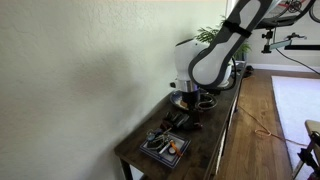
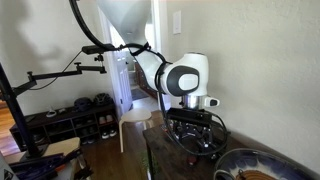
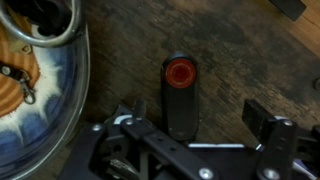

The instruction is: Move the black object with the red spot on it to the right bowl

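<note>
The black object with the red spot point(image 3: 180, 95) is a slim black bar with a round red disc near its far end. It lies flat on the dark wooden table. My gripper point(image 3: 195, 112) is open and hangs low over it; the bar lies between the fingers, closer to the left one, and neither finger touches it. The round bowl point(image 3: 55, 75), glazed blue and brown, lies just left of the bar in the wrist view. Its rim point(image 2: 240, 156) shows in an exterior view. The gripper also shows in both exterior views point(image 1: 192, 100) point(image 2: 195, 128); the bar shows in one of them.
A square grey-blue tray point(image 1: 163, 147) with small items sits at the table's near end. A metal ring point(image 3: 45, 25) lies in the bowl. A plant point(image 1: 215, 35) stands behind the arm. The wall runs along one long side of the table.
</note>
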You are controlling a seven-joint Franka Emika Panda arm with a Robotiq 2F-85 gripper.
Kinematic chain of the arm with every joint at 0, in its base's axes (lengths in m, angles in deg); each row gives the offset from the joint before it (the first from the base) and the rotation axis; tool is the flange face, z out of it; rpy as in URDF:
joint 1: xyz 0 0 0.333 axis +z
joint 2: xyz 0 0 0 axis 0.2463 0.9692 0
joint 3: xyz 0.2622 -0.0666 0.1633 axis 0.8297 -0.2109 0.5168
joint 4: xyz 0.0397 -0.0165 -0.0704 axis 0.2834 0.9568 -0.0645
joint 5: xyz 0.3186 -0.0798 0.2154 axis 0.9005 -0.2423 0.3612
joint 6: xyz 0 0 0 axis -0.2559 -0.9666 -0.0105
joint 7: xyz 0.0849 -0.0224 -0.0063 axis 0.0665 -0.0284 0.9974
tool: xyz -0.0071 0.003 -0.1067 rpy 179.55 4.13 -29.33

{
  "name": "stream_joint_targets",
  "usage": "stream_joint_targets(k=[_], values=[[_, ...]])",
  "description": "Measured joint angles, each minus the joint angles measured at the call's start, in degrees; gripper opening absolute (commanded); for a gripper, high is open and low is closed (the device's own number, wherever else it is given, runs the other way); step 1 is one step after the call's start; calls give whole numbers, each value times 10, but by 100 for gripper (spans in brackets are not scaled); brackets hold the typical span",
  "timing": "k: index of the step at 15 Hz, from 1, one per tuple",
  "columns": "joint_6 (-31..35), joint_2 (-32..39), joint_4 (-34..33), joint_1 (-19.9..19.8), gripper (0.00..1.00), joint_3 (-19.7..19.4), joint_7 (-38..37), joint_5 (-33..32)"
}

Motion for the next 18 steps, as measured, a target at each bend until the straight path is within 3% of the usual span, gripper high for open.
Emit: stream_joint_targets(k=[10, 18], values=[[1, 16, 0, -8, 100, -5, 0, 23], [66, 33, -4, -15, 100, -5, -1, 50]])
